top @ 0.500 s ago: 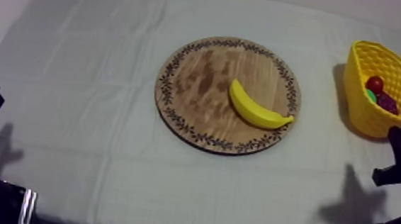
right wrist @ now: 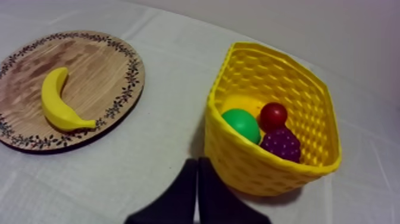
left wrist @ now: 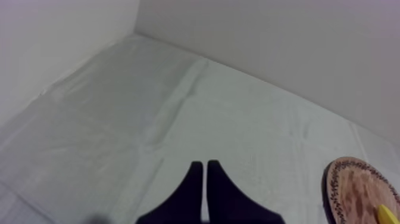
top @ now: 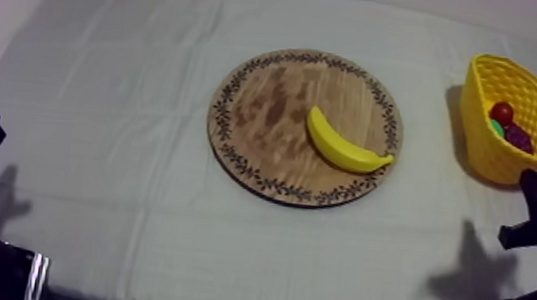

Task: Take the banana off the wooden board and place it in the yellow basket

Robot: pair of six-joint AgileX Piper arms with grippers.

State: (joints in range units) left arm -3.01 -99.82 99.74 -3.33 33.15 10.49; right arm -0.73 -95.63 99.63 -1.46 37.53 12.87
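Observation:
A yellow banana (top: 343,144) lies on the right half of the round wooden board (top: 267,114) with a patterned rim, in the middle of the table. The yellow basket (top: 483,146) stands at the table's right side, holding a small red fruit (top: 501,112), a bunch of grapes (top: 520,138) and a green fruit (top: 495,127). My left gripper (left wrist: 205,168) is shut on nothing, low at the left, far from the board (left wrist: 357,190). My right gripper (right wrist: 197,165) is shut on nothing, just in front of the basket (right wrist: 238,155), with the banana (right wrist: 56,101) off to its side.
The grey-white cloth (top: 125,99) covers the whole table, with wide bare room left of the board and along the front edge. A pale wall (left wrist: 268,42) rises behind the table. Both arms reach in from the near corners.

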